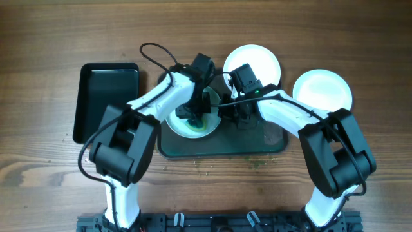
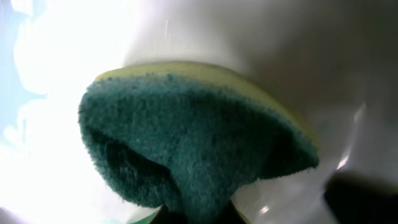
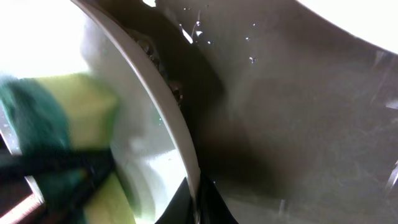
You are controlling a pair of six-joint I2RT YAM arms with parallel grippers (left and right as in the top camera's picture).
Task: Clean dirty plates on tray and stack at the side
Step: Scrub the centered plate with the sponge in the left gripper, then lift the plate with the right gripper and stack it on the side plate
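While the last smeared plate is under the sponge, table (image 1: 38,161): wooden top that fills the overhead frame and carries everything.
Tray (image 1: 270,147): dark, at lower centre of the overhead view, with both arms reaching in over it.
Black tray (image 1: 106,96): smaller, at upper left, nothing in it.
Clean plates (image 1: 252,59): two plain white ones, one lying partly over the tray's upper edge, the other off it. One is at upper centre, the other (image 1: 322,90) at upper right. They are apart, not stacked.
Dirty plate (image 1: 207,127): on the left half of the tray, with a greenish film across its middle.
Sponge (image 2: 186,149): yellow body, green scrub face, pressed down on the plate's middle.
Left gripper (image 1: 192,111): fingers clamped on the sponge, which bulges out from the pinch.
Right gripper (image 3: 194,208): in the right wrist view the fingers sit one on each side of the dirty plate's right rim and look closed on it, steadying it.
Crumbs (image 1: 257,164): green specks on the table just below the tray.
Step in hand: scrubbing the third and last plate, so the task looks well past halfway.
Next move calls for: wiping until the film is gone while the rim hold stays firm. Then the sponge must lift clear and the plate go out to the right. The stack itself is not yet started.
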